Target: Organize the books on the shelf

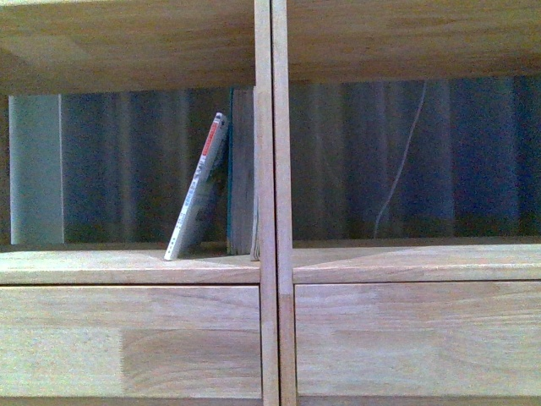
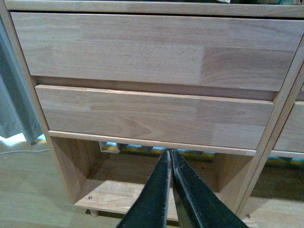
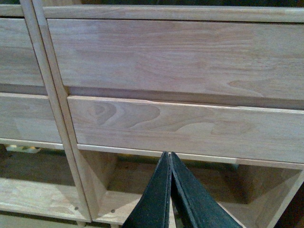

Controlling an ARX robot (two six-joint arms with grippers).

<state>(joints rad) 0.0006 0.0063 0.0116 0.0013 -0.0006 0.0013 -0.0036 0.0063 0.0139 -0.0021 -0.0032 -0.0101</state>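
Both tools, left (image 2: 170,156) and right (image 3: 168,157), closed empty; two books (image 1: 199,193) (image 1: 242,173) shelved.

Left black two-fingered gripper (image 2: 170,156) has its fingers pressed together, tips meeting, nothing between them. Right black two-fingered gripper (image 3: 168,157) matches it: fingers closed tip to tip, empty. Neither arm shows in the front view.

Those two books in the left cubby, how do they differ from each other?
The thin paperback leans tilted, its top resting toward the thicker teal book, which stands upright against the central divider. The paperback is slim with a pale cover and red marks near the top; the teal book is much thicker, darker and taller. Both stand on the same shelf board, left of the divider.
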